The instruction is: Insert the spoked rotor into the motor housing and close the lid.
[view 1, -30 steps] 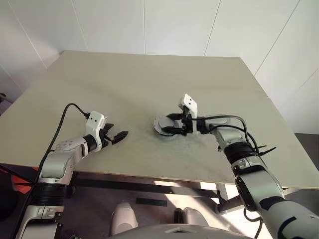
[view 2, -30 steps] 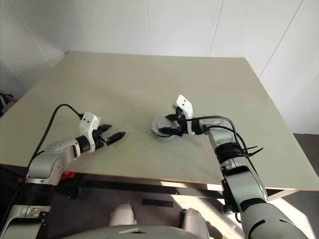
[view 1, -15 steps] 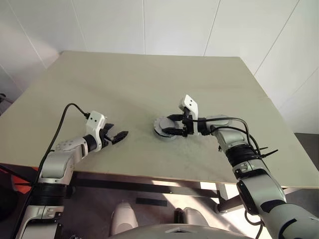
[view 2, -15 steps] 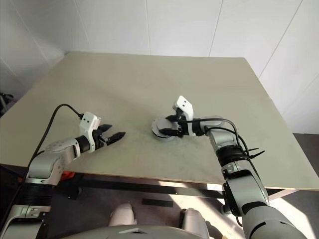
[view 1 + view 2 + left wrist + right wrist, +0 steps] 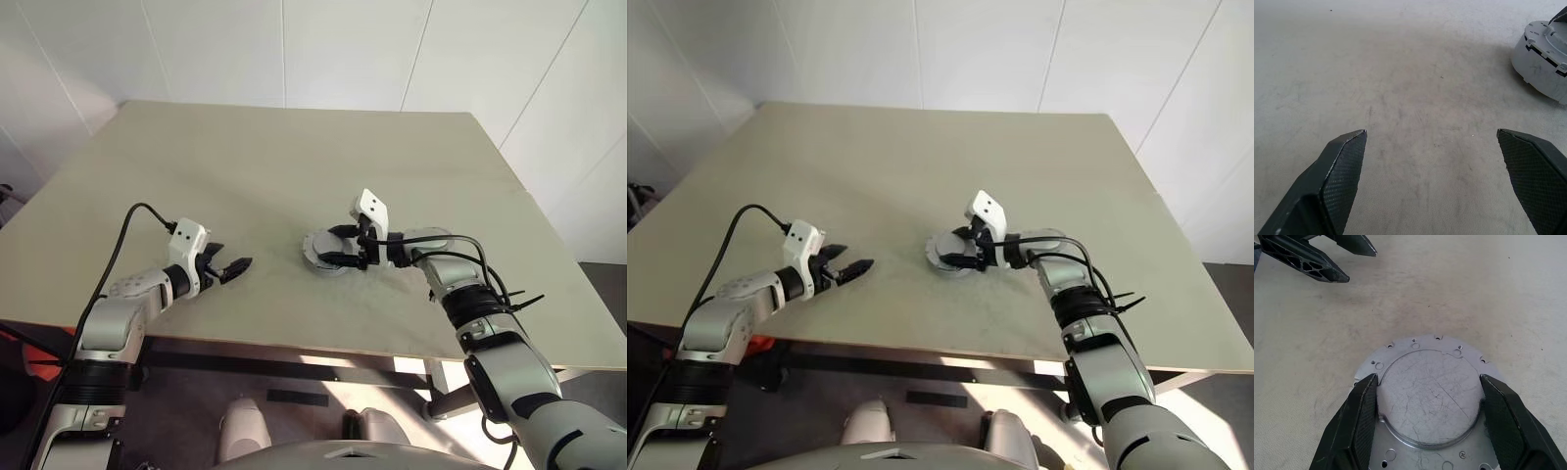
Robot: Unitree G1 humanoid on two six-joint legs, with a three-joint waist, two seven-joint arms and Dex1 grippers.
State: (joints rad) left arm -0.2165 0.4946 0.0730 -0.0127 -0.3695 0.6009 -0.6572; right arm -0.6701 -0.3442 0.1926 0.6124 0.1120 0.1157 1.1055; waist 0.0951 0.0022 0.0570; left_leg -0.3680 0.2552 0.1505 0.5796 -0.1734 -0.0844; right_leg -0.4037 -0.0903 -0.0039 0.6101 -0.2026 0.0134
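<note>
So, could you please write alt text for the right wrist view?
The right gripper grips a round silver metal part, its two black fingers against opposite sides of the raised scratched centre. The part lies on a pale table, and the left gripper hovers open beyond it.

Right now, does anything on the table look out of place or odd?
No, the motor housing lies with a plain, scratched face up, with its lid on top. The right gripper has its jaws closed against its raised centre.
</note>
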